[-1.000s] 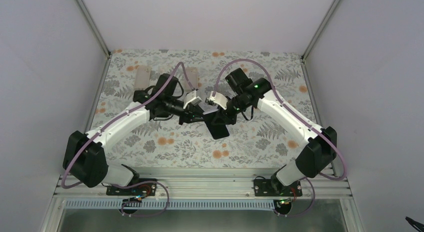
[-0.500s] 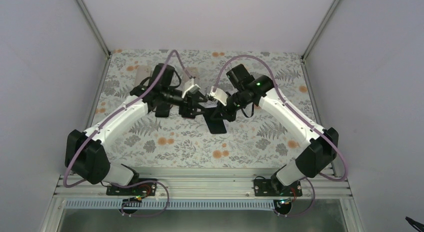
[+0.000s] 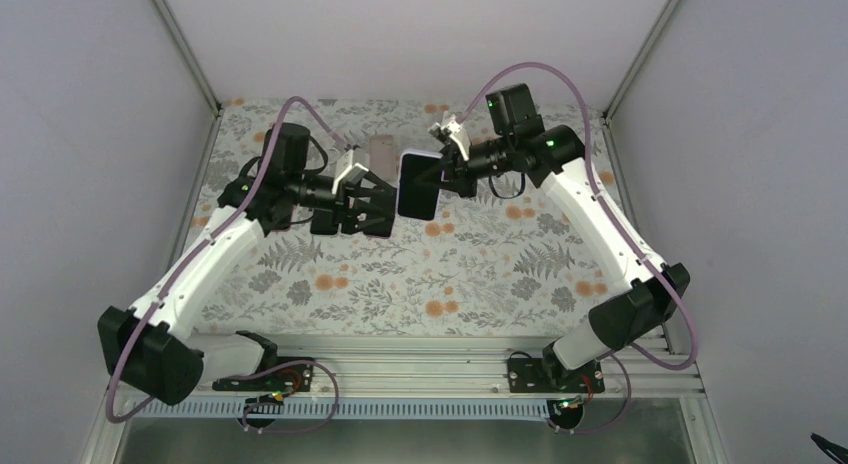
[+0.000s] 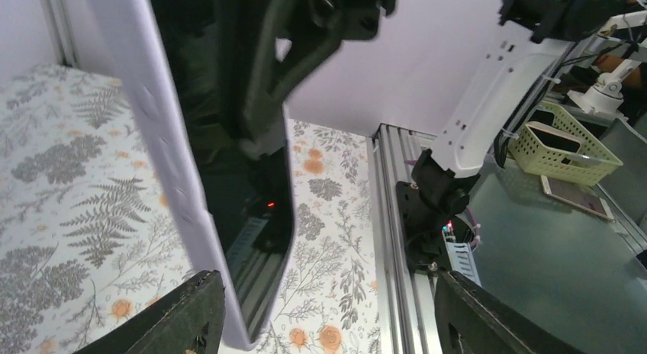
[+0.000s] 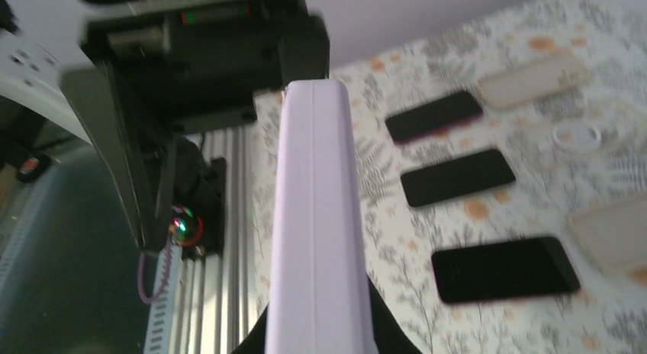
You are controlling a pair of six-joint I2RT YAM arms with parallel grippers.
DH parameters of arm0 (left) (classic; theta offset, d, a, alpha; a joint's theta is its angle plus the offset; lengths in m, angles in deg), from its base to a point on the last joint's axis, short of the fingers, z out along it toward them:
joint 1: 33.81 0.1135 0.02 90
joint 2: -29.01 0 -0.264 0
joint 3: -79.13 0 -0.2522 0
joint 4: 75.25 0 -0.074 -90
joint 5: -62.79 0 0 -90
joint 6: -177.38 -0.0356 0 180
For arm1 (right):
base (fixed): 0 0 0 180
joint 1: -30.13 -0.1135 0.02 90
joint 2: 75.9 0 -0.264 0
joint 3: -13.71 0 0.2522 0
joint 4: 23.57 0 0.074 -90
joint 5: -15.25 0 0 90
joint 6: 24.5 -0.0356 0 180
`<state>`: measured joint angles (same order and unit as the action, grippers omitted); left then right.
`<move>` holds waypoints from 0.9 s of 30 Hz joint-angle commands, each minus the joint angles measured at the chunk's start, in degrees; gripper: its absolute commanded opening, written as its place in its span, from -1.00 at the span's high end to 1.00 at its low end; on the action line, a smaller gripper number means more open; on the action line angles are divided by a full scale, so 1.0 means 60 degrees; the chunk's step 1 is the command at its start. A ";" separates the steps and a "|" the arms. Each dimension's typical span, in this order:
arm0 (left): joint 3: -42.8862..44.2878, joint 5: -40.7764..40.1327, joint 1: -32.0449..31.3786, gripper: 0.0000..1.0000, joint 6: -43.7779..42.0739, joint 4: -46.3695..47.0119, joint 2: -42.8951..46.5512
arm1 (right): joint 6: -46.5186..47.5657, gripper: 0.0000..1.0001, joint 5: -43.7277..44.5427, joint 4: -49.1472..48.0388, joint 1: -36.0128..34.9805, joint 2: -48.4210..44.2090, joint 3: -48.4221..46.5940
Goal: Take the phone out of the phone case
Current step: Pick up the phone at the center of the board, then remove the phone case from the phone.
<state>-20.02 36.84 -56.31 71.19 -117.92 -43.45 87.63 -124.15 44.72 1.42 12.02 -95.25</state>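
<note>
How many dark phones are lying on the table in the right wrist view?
3 dark phones: top, middle, bottom, all to the right of the lilac case. More may be hidden behind it.

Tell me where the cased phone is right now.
Top view, centre rear: the cased phone is held aloft in the right gripper, beside the open left gripper.

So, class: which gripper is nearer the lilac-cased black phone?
Right. The right gripper is clamped on the lilac-cased black phone; the left gripper stands open at its opposite side, not gripping.
</note>
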 commanded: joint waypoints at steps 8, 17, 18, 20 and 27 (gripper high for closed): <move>-0.0174 0.0510 0.0044 -0.27 -0.0897 -0.0520 0.0807 | -0.0892 0.92 -0.3741 -0.1045 0.0203 -0.0108 -0.1404; -0.0464 0.0319 0.0052 -0.04 -0.0494 0.0306 0.0841 | -0.1461 0.92 -0.3837 -0.1565 0.0277 -0.0619 -0.0766; -0.0543 0.0275 0.0047 -0.02 -0.0421 0.0408 0.0826 | -0.1497 0.92 -0.3847 -0.1584 0.0294 -0.0647 -0.0740; -0.0591 0.0266 0.0044 0.02 -0.0208 0.0644 0.0795 | -0.1531 0.92 -0.3867 -0.1619 0.0323 -0.0717 -0.0688; -0.0333 -0.0143 0.0074 0.20 0.0238 0.0911 0.0586 | -0.1564 0.92 -0.3988 -0.1664 0.0391 -0.0821 -0.0559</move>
<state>-23.26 36.66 -55.83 71.28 -115.52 -39.34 79.46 -143.52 37.44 3.28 9.35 -99.12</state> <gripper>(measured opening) 0.413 0.083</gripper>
